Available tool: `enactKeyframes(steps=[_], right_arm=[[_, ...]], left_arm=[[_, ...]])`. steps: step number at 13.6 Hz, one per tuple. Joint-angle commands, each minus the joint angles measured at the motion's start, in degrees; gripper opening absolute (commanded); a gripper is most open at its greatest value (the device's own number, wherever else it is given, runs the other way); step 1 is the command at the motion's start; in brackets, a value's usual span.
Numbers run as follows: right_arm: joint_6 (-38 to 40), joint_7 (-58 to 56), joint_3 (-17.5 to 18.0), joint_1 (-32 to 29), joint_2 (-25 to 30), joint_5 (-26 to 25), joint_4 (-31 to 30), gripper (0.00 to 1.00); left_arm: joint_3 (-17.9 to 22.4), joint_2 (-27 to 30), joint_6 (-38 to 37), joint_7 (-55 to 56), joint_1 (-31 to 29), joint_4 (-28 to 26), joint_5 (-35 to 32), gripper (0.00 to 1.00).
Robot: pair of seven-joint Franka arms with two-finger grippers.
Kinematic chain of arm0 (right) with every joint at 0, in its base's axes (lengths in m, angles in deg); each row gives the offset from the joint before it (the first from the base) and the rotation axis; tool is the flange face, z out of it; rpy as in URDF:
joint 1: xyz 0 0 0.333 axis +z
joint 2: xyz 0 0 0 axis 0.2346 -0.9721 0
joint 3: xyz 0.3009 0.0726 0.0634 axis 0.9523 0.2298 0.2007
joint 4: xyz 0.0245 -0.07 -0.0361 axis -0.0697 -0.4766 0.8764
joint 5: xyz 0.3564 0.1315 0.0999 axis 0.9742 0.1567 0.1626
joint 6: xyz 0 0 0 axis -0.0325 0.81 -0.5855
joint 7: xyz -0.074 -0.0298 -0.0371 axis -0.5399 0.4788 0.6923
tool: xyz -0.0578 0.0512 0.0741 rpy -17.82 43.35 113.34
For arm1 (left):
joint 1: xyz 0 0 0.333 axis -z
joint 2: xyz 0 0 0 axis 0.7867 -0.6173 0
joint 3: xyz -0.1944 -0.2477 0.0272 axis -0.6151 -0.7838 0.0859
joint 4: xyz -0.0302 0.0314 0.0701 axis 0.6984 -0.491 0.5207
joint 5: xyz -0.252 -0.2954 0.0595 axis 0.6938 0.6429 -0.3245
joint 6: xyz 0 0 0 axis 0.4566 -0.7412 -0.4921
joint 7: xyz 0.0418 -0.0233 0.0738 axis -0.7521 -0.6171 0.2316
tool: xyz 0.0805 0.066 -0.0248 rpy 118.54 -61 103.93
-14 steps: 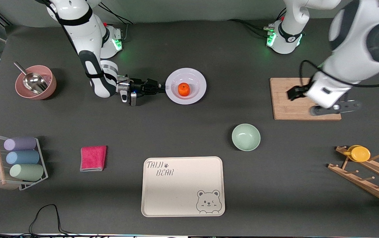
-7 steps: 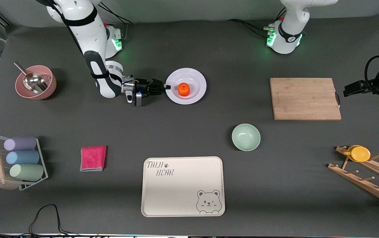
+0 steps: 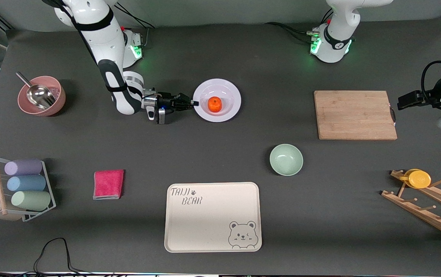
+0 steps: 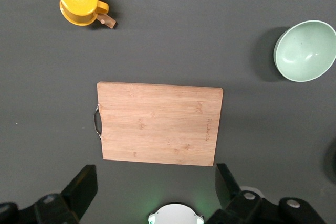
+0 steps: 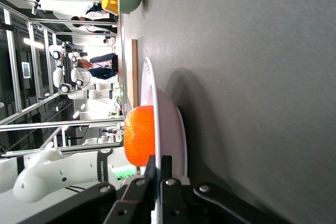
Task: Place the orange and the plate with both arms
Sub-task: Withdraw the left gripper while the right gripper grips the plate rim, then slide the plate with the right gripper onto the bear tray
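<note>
The orange [image 3: 215,104] is seen resting in the shallow centre of the plate [image 3: 230,91], which lies flat on the dark surface [image 3: 220,154] toward the right arm's end of it, farther from the front camera than the mint-green bowl [image 3: 286,159] and the cream bear tray [image 3: 212,217]. The right claw [image 3: 192,102] is held low at the plate's edge, its two fingers pressed together on the rim, one above and one beneath it, as the right wrist view shows [image 5: 159,174]. The orange [image 5: 139,135] is shown there sitting just inside the pinched rim of the plate [image 5: 173,129], not touched by the fingers. The left claw [image 4: 152,192] is held high in the air at the left arm's end of the surface, with its fingers spread wide and nothing between them; the wooden cutting board [image 4: 159,123] is seen below it, with the bowl [image 4: 305,51] and the yellow cup [image 4: 79,2] on its wooden rack [image 3: 424,209] well apart from the board.
</note>
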Motion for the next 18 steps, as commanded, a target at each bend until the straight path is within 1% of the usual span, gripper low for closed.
enactKeyframes(steps=[1,3,5,6,7,9,11,13,15,18], right_arm=[[-0.33,7.53,0.3,0.03,6.86,0.0,0.03,0.0],[-1.04,11.85,0.22,-1.28,11.7,-4.29,0.03,0.0],[-3.57,15.54,0.22,-3.22,16.45,-8.16,0.21,0.0],[-4.37,17.47,0.22,-4.53,17.6,-10.62,1.6,0.0],[-4.47,19.67,0.22,-6.46,16.92,-13.69,4.75,0.0],[-4.47,22.93,-0.13,-9.19,12.8,-17.48,12.56,0.0],[-4.21,25.74,-0.31,-12.53,6.83,-20.74,22.22,0.0],[-3.33,29.25,-0.31,-15.08,0.42,-21.02,32.15,0.0],[-2.1,33.9,-0.31,-17.01,-7.48,-20.93,44.18,0.0],[-1.83,40.23,-0.49,-18.34,-18.83,-19.96,62.29,0.0]], left_arm=[[-0.47,-0.03,-1.27,-0.38,-0.35,0.7,-0.83,1.0],[-0.47,-0.2,-1.27,-0.47,-0.35,0.7,-0.83,1.0],[-0.47,-0.38,-1.36,-0.47,-0.43,0.7,-0.83,1.0],[-0.56,-0.29,-1.8,-0.38,-0.35,0.79,-0.83,1.0],[-0.82,-0.38,-1.63,0.23,-0.17,0.96,-0.74,1.0],[-1.43,-0.38,-1.62,0.58,0.88,0.88,-0.74,1.0],[-1.43,-0.64,-1.89,0.58,0.8,0.88,-0.74,1.0],[-1.35,-0.73,-2.24,0.67,0.8,0.88,-0.83,1.0],[-1.35,-0.73,-2.67,0.67,0.8,0.88,-1.0,1.0],[-1.52,-0.64,-2.77,0.67,0.88,1.14,-1.0,1.0]])
